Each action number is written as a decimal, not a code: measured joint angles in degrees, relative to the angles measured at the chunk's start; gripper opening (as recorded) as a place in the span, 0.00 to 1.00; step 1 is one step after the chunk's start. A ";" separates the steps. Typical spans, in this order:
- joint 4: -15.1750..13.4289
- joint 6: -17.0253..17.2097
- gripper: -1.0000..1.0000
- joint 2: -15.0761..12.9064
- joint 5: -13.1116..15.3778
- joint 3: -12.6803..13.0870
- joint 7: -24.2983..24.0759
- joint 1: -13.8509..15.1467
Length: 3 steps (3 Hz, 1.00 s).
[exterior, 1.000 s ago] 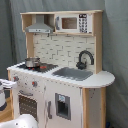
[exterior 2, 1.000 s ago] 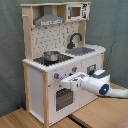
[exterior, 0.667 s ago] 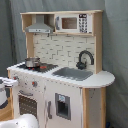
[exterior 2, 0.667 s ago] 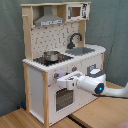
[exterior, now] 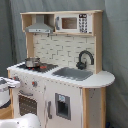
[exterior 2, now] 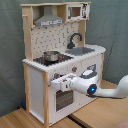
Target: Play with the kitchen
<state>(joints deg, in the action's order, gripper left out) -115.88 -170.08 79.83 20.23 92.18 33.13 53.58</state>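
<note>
White gripper (exterior 2: 56, 81) sits at the kitchen (exterior 2: 60, 55) front, above the oven door (exterior 2: 62, 97); finger state cannot be determined.

I see the kitchen (exterior: 60, 75) (exterior 2: 62, 55) standing upright in both exterior views: white and light wood, grey hood, black faucet over the sink, oven door closed.

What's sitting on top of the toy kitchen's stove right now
A small metal pot stands on the black stove of the kitchen. Something small and red lies beside it. The pot's inside cannot be seen.
</note>
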 joint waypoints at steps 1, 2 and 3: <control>-1.52 1.27 1.00 0.06 0.00 0.02 -6.18 -1.67; -3.55 2.25 1.00 0.39 0.01 0.60 -11.77 -4.20; -5.52 2.90 1.00 0.89 0.02 1.68 -16.95 -6.82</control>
<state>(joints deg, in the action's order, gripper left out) -121.41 -167.17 80.71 20.24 93.85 16.18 46.77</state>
